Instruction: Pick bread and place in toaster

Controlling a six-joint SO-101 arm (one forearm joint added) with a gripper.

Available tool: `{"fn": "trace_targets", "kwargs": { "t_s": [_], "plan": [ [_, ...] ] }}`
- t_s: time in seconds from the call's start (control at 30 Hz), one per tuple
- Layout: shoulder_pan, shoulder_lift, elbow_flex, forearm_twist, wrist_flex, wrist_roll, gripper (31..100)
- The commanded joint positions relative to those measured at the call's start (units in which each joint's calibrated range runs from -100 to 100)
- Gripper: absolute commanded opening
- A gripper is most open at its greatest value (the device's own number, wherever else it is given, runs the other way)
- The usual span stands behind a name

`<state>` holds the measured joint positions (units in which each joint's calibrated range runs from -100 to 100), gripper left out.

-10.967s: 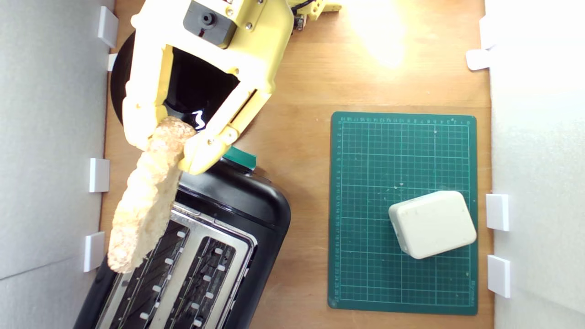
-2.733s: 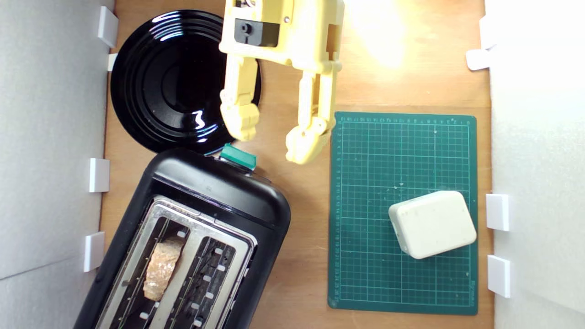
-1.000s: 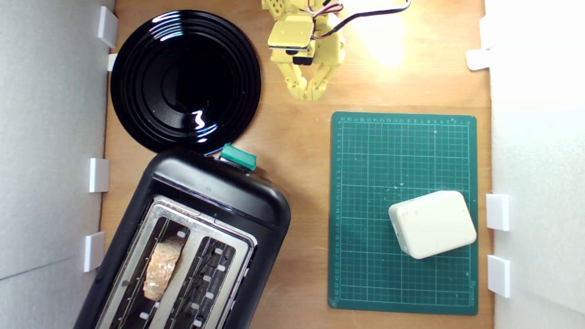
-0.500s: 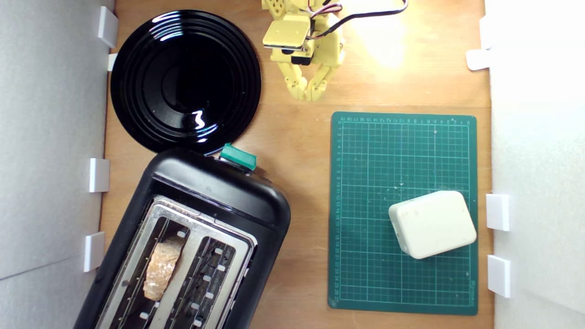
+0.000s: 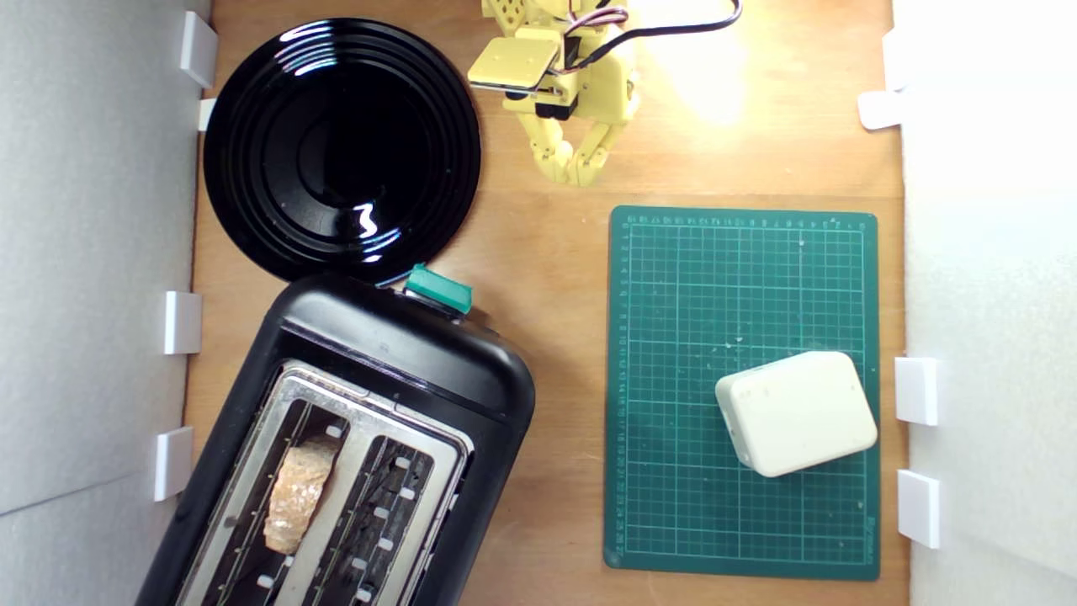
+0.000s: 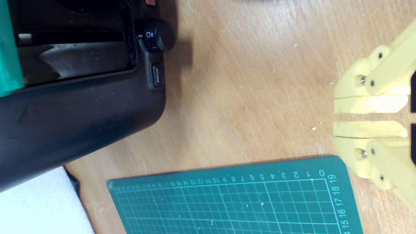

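A wooden tabletop (image 5: 538,244) fenced by white foam walls (image 5: 92,252) fills the exterior view. The bread (image 5: 296,497) stands in 1 of the 2 slots of the toaster (image 5: 404,353) at lower left. The gripper (image 5: 572,172), at top centre, holds nothing, its jaws almost touching. A green cutting mat (image 5: 673,337) carries a white block (image 5: 796,412).

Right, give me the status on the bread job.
Done: the bread stands in the toaster slot nearer the exterior view's left. In hand: nothing; the claw is empty, nearly closed, away near the black plate. Left: nothing of the placing; the green lever knob looks unpressed.
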<state>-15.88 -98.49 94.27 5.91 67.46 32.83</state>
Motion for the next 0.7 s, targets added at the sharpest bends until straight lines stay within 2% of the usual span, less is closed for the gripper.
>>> {"fn": "trace_targets", "kwargs": {
  "t_s": [0.0,0.23,0.67],
  "plan": [
    [-1.52,-0.43,0.1,-0.29,0.46,-0.16,48.6],
    [-1.52,-0.43,0.01,0.53,0.55,0.2,48.6],
    [-1.04,-0.35,0.01,-0.11,0.63,-0.16,48.6]
  ]
}}
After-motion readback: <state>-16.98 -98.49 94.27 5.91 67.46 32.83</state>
